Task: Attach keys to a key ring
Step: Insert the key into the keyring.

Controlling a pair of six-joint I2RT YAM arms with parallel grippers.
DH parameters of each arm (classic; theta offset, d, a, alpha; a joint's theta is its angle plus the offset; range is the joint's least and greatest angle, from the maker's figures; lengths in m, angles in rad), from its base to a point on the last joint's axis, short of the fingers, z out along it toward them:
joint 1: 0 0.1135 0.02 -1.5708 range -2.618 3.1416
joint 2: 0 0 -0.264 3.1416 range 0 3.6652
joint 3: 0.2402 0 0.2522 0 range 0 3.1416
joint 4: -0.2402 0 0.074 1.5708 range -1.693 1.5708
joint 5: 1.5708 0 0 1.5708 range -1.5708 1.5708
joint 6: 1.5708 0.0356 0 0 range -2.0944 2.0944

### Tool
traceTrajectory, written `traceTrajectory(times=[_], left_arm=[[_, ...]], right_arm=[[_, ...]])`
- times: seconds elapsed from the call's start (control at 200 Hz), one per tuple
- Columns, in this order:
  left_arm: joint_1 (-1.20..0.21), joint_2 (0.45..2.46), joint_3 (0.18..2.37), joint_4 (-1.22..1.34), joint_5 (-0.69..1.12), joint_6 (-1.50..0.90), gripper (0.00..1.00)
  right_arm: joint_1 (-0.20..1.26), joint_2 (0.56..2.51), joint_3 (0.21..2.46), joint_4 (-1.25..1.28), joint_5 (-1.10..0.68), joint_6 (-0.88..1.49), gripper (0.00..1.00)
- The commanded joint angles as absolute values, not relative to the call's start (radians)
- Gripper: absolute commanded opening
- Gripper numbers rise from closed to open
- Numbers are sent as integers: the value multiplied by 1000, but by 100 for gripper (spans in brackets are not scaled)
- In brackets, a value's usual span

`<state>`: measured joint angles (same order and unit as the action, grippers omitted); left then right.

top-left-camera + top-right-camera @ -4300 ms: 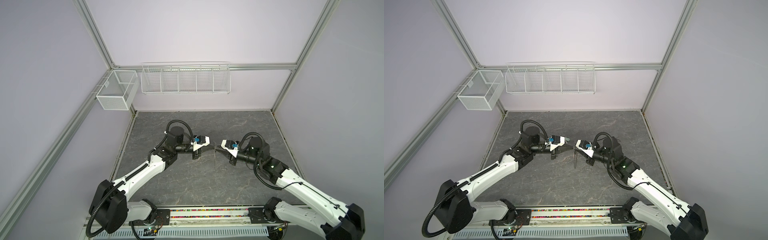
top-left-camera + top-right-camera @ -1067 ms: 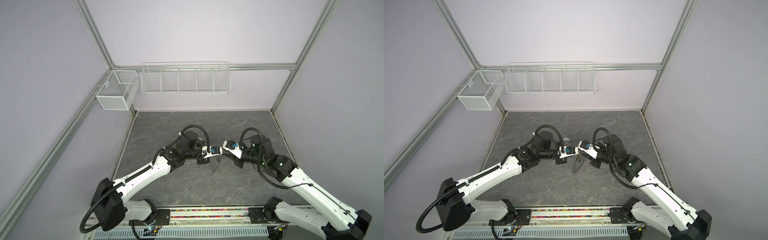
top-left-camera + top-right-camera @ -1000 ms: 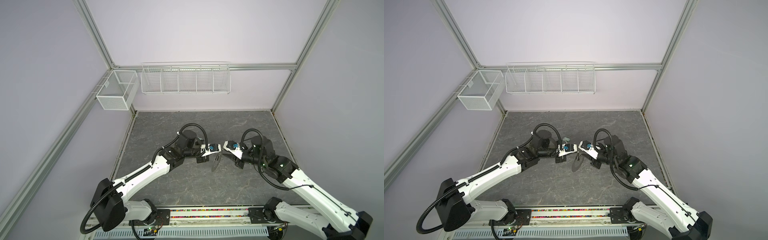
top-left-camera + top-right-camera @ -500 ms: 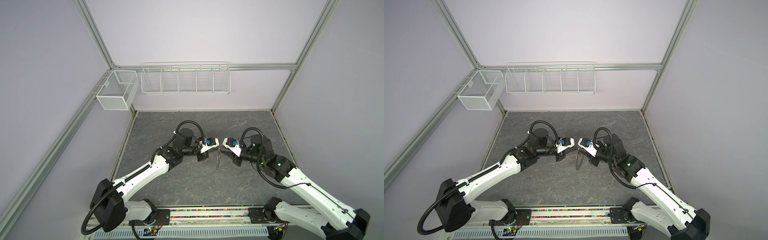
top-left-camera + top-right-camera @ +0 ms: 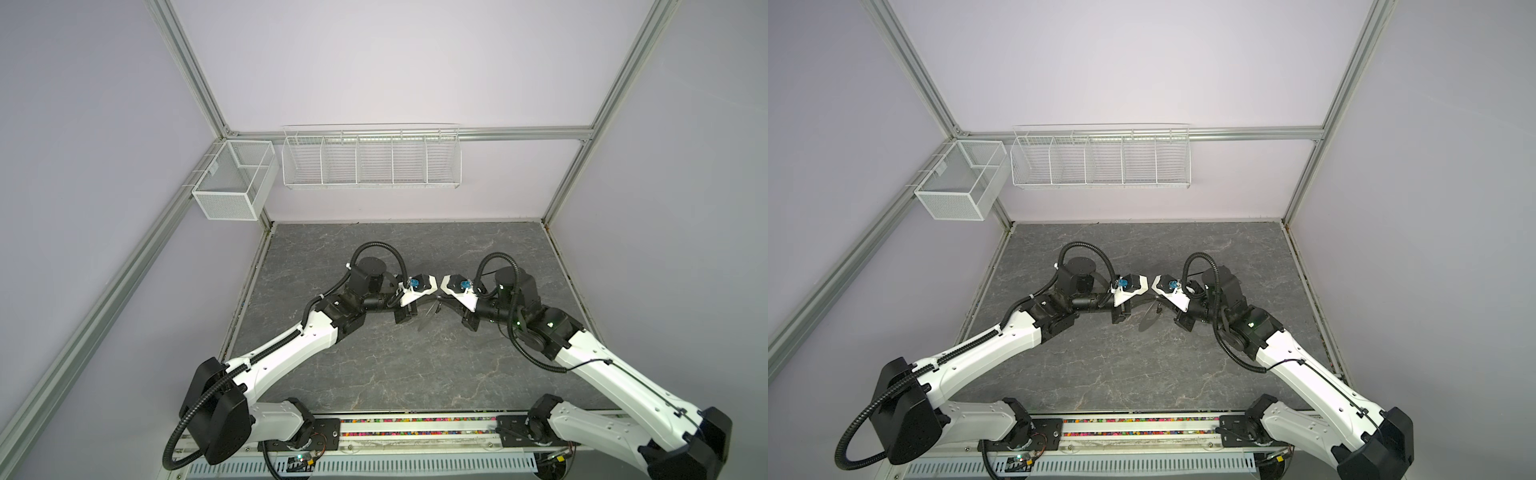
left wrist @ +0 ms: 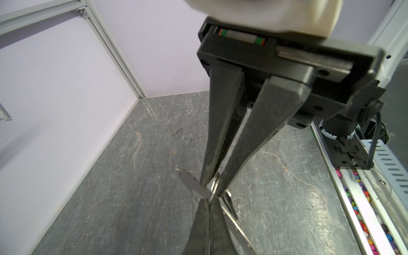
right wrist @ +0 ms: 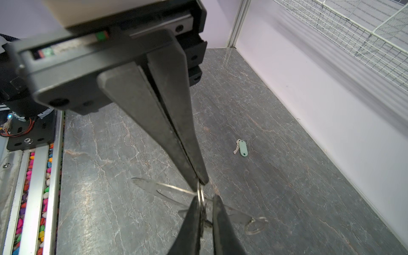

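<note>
The key ring (image 5: pixel 426 322) (image 5: pixel 1148 320), a flat grey disc, hangs in the air between my two arms, tilted in both top views. My left gripper (image 6: pixel 209 202) (image 7: pixel 199 182) is shut at the disc's rim (image 6: pixel 191 182), by a small wire loop (image 7: pixel 201 196). My right gripper (image 7: pixel 205 199) (image 6: pixel 213 187) straddles that loop from the opposite side. One finger touches the loop and a narrow gap shows beside the other. A dark slim piece (image 6: pixel 229 206) dangles under the loop. One of the keys (image 7: pixel 242 148), with a pale green tag, lies on the floor near the back wall.
Another wire loop (image 7: pixel 256 225) sticks out from the disc's far rim. A white wire rack (image 5: pixel 372 156) hangs on the back wall and a mesh basket (image 5: pixel 232 183) on the left wall. A rail with coloured beads (image 5: pixel 415 428) runs along the front edge of the grey stone-patterned floor (image 5: pixel 395 365).
The left gripper moved slightly to the right, and the right gripper hardly moved. The disc turned from nearly edge-on to show more of its face. The right gripper's fingers narrowed around the loop.
</note>
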<state>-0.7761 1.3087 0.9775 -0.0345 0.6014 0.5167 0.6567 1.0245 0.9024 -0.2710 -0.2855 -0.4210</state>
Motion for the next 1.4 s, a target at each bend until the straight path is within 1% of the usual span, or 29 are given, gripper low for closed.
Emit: traceTrajectory(times=[0.0,0.12,0.275,0.285,0.32,0.395,0.425,0.475,0.71,0.89,1.134,1.259,1.394], left_arm=[[-769,1283,966,-8,609,513,0],[-768,1286,966,-8,611,514,0],[-769,1290,972,-26,607,558,0],[-768,1290,973,-30,605,563,2],[-768,1287,979,-45,595,584,14],[-768,1279,993,-87,567,635,28],[-769,1273,998,-103,558,661,31],[-772,1265,1004,-126,536,698,33],[-827,1256,1049,-226,399,868,34],[-881,1259,1054,-208,309,927,32],[-889,1268,1058,-204,283,937,31],[-892,1277,1065,-210,280,939,24],[-896,1290,1074,-221,281,940,22]], right_arm=[[654,1017,909,-255,-304,-438,14],[654,1016,910,-262,-302,-444,7],[655,1014,911,-275,-304,-451,7],[654,1014,912,-277,-305,-452,7],[655,1013,915,-287,-305,-455,7],[654,1014,927,-317,-299,-458,7],[654,1014,934,-330,-299,-459,7],[654,1017,945,-353,-299,-460,7],[654,1052,1003,-446,-320,-460,7],[654,1098,1044,-490,-329,-467,7],[655,1130,1068,-498,-351,-472,7],[656,1139,1069,-494,-362,-471,7],[655,1141,1070,-486,-364,-471,7]])
